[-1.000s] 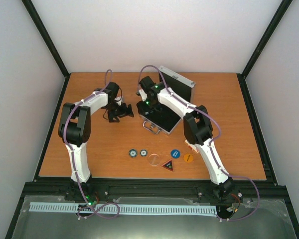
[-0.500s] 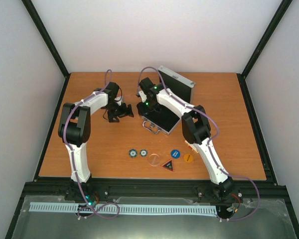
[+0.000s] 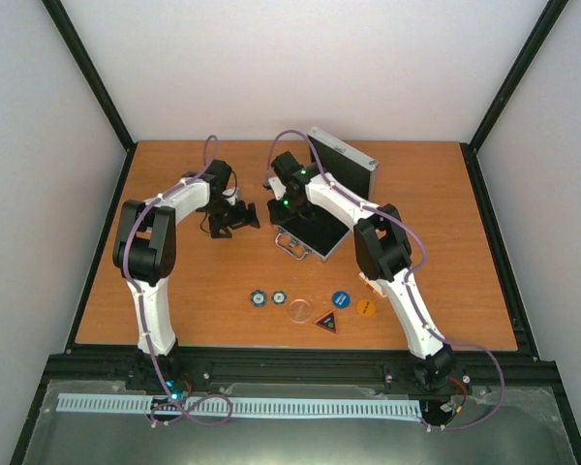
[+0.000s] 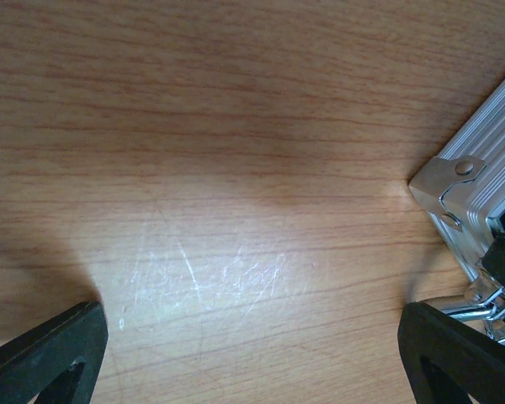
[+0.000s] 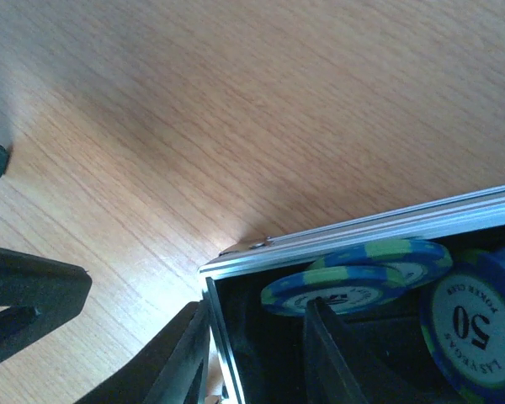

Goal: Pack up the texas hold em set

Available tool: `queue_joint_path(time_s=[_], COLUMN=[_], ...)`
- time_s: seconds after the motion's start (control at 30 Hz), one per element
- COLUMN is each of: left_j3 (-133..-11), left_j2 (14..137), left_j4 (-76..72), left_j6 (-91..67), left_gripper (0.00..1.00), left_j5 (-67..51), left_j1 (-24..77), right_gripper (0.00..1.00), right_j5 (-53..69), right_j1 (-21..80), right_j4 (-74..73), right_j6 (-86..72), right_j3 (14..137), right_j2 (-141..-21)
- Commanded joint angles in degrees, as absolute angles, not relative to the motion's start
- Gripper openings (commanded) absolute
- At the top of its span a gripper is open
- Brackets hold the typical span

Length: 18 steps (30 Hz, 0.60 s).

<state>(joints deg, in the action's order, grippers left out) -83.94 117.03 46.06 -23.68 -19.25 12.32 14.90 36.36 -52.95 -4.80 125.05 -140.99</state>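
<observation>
Blue chips [image 5: 353,282] striped green at the edge, silver case [image 5: 362,227].

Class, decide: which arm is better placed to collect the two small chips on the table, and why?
Probably left: the left pincer hangs open over bare table, chips on its side; the right pincer straddles the case wall.

Both arms extend forward with elbows raised and wrists turned inward toward each other; left gripper [image 3: 238,219] low, jaws spread wide; right gripper [image 3: 277,207] angled downward, jaws partly apart.
</observation>
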Motion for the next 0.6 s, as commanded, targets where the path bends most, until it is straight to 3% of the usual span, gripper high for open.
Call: queue_joint_path(time_s=[0.0, 0.2, 0.4, 0.5, 0.57], left_j3=[-82.43, -82.43, -82.27, -82.54, -82.66], left_j2=[117.76, 117.49, 117.33, 117.51, 117.57], left_j4=[47.55, 47.55, 47.55, 47.55, 47.66], left_j6=[-22.69, -22.63, -22.60, -22.60, -22.60], left_gripper=[0.98, 0.98, 0.98, 0.98, 0.98], left_j5=[-15.71, -15.74, -15.73, -15.86, -15.91], left_j1=[11.60, 11.60, 11.60, 11.60, 11.61], right_gripper=[0.29, 0.19, 0.18, 0.23, 0.34], right_j5=[14.05, 12.89, 11.38, 9.24, 7.25], right_j1=[36.57, 36.56, 36.56, 36.56, 36.48], right_j4=[-52.71, -52.98, -53.16, -53.56, -53.78], right_j6=[-3.52, -3.30, -3.25, -3.32, -3.58], right_j3=[122.30, 121.90, 121.93, 122.69, 123.67], right_j2=[-139.75, -138.46, -137.11, -136.46, -136.22])
